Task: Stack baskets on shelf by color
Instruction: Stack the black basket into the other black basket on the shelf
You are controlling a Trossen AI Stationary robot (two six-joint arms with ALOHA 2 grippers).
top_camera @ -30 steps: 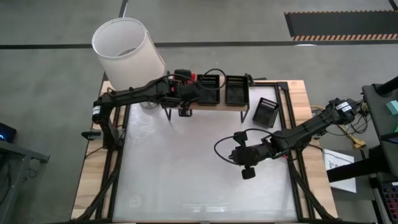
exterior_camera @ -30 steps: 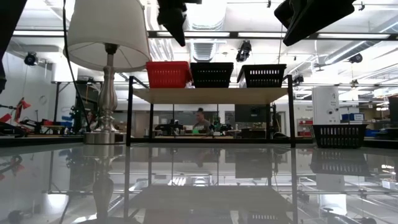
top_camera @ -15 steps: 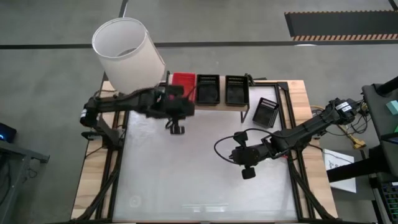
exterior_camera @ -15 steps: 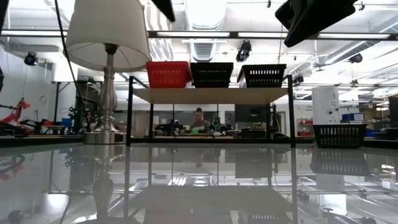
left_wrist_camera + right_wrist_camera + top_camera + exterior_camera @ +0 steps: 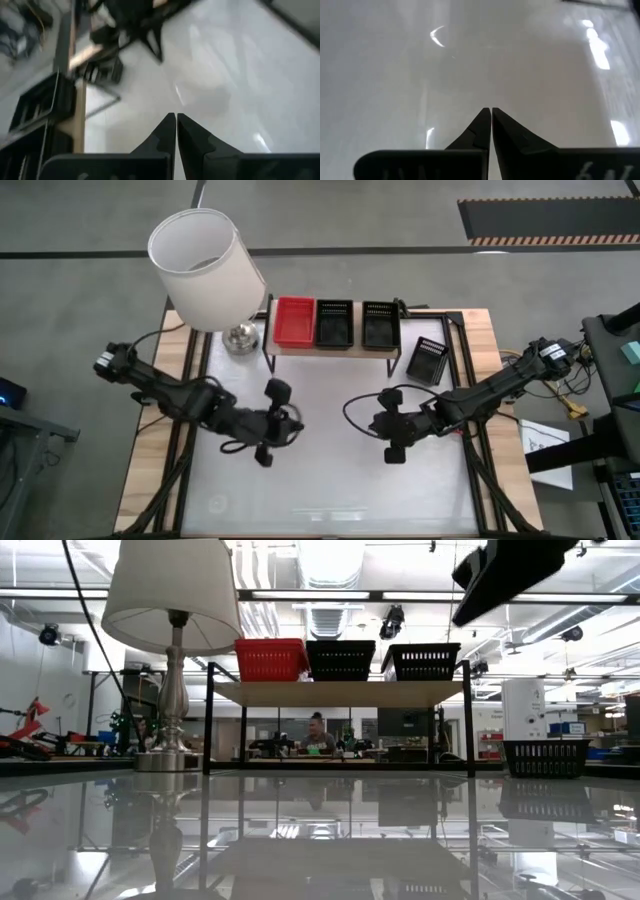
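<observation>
High view: both pincers, left gripper (image 5: 263, 457) and right gripper (image 5: 394, 453), are held pressed together and empty over the glossy white table (image 5: 330, 500). Red basket (image 5: 294, 322) and two black baskets (image 5: 334, 324) are set on the shelf (image 5: 340, 693); one black basket (image 5: 430, 360) is left beside it (standing flat on the tabletop). A lamp (image 5: 205, 258) and a busy workshop are seen behind.

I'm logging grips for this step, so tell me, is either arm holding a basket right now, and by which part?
Nothing is held. The left gripper and the right gripper are both shut on nothing above the white tabletop.
</observation>
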